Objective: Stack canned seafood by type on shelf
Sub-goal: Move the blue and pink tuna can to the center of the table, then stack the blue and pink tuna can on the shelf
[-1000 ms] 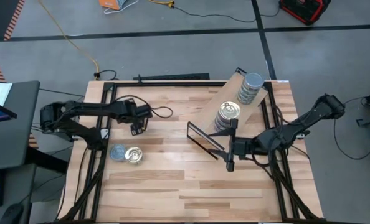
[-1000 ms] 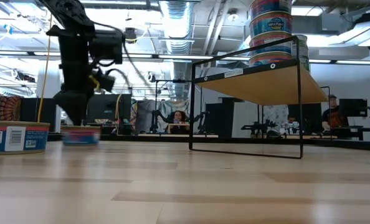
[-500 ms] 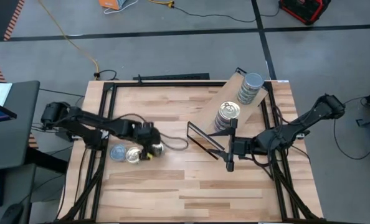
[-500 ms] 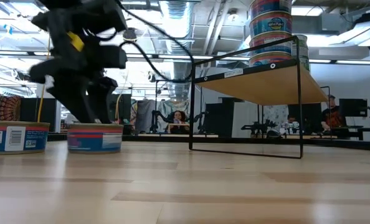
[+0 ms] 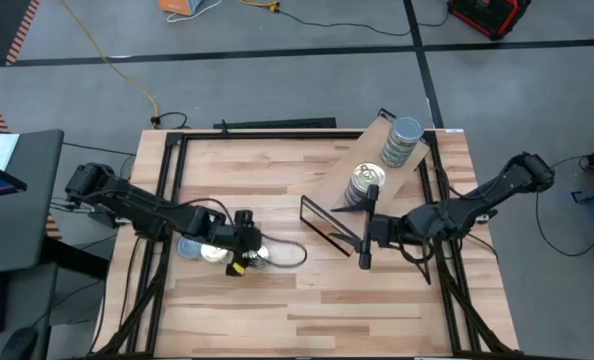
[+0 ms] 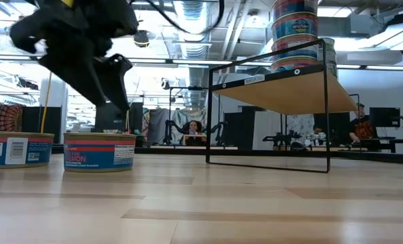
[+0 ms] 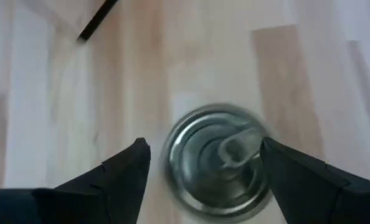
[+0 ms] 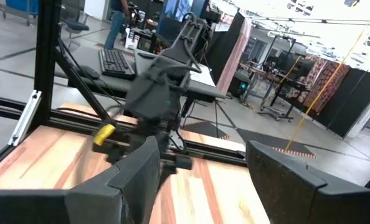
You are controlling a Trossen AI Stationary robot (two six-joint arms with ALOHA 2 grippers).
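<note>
Wooden table (image 5: 307, 300) fills the middle of the high view. Shelf (image 5: 342, 170) stands angled at upper right, carrying 2 stacks: gold-lid tins (image 5: 365, 185) and blue-lid tins (image 5: 401, 140). At lower left, 1 blue-lid tin (image 5: 188, 246) lies beside a gold-lid tin (image 7: 217, 163). Left gripper (image 5: 245, 258) hovers directly over another tin just right of that gold-lid tin, fingers (image 7: 119, 177) spread apart, no contact. Right gripper (image 5: 365, 262) waits just below the shelf's lower end, fingers apart, holding nothing.
</note>
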